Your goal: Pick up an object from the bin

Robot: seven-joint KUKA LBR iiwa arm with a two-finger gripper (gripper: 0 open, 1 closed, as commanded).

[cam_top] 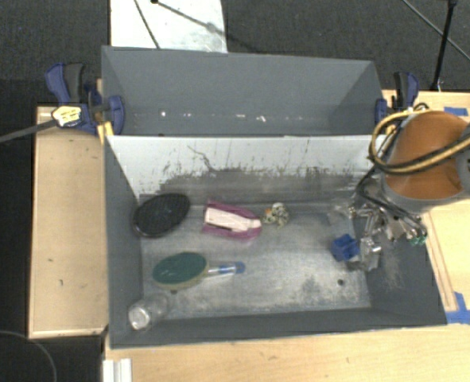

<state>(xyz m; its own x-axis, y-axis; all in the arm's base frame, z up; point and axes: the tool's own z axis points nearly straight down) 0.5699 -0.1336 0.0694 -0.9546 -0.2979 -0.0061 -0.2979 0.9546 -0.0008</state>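
Clear round cap (140, 316) lies in the bin's (242, 330) front-left corner. Gripper (368, 249), width indiscernible, hangs just beside small blue block (344, 249). Risk: block may get nudged aside, spoiling the grasp.

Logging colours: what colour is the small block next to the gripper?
Blue; the camera view shows the small block beside the gripper.

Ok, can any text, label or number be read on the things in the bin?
No text can be read.
Pink packet: any print is too blurred to read.
Black brush, green brush, blue piece: no marks show.
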